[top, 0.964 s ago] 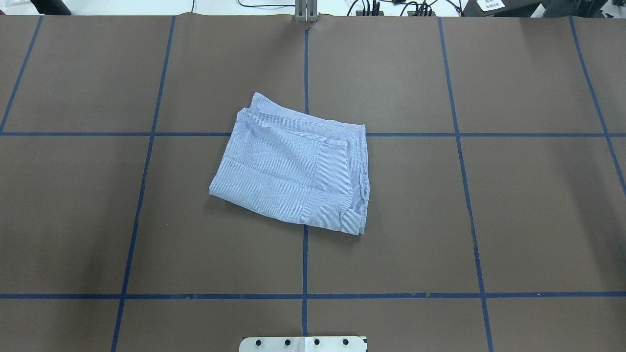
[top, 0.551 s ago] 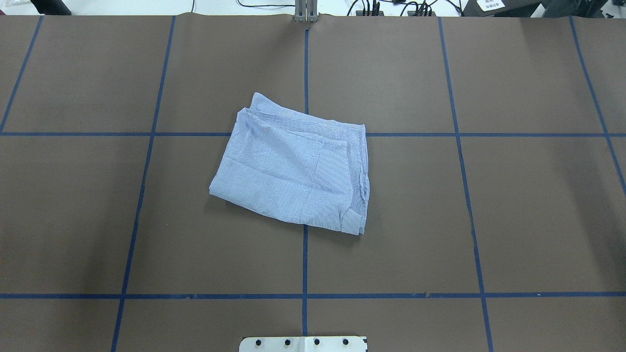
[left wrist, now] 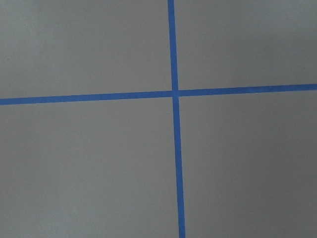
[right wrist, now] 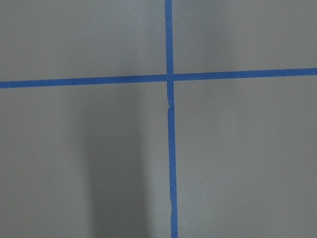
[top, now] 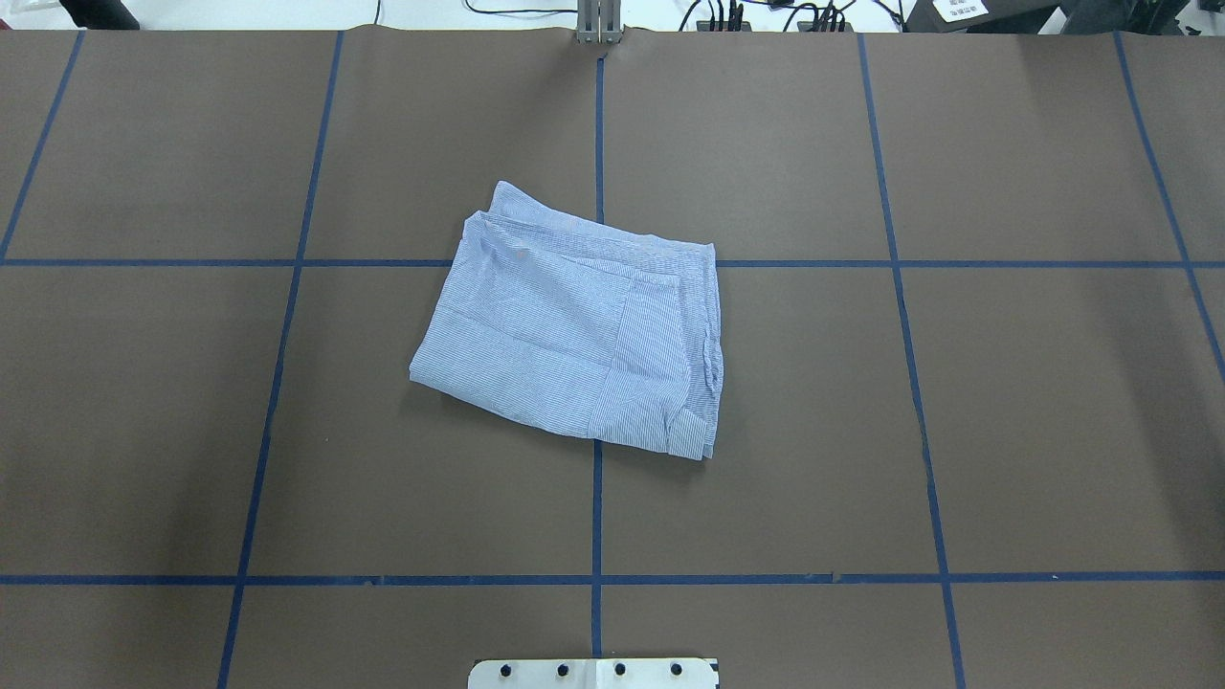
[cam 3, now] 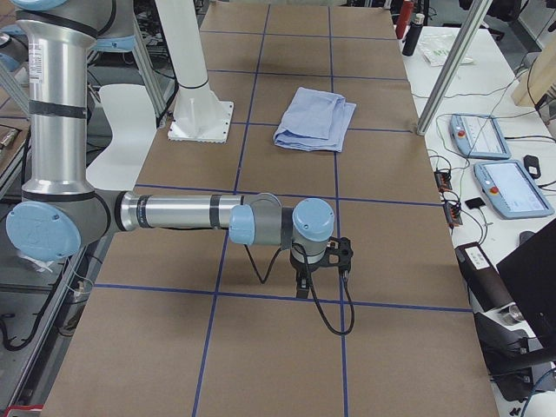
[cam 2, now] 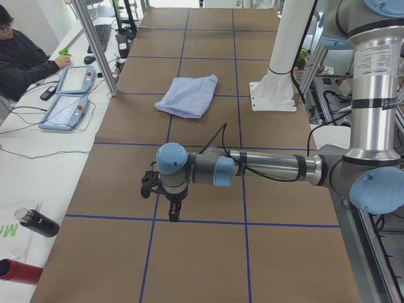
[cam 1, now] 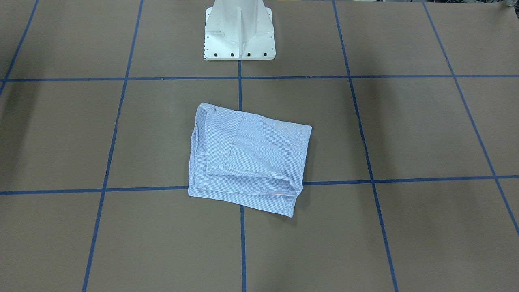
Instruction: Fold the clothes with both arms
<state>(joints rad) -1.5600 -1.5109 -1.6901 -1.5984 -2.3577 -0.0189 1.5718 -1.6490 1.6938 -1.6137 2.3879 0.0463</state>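
- Blue-and-white striped shirt (top: 574, 335) lies folded in a compact rectangle at the middle of the desk (top: 1005, 431).
- Our left pincer (cam 2: 172, 213) and right pincer (cam 3: 301, 285) hover well apart from it; whether they are parted or closed we cannot tell.
- We judge the folding done; only squaring the edges might remain.

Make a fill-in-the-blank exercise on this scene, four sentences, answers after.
1. The shirt lies ______ on the table, not spread out.
2. The tape that marks the table in squares is ______ in colour.
3. Of the left gripper and the right gripper, ______ touches the shirt.
4. The pedestal bolted to the table is ______ in colour.

Missing words: folded; blue; neither; white.
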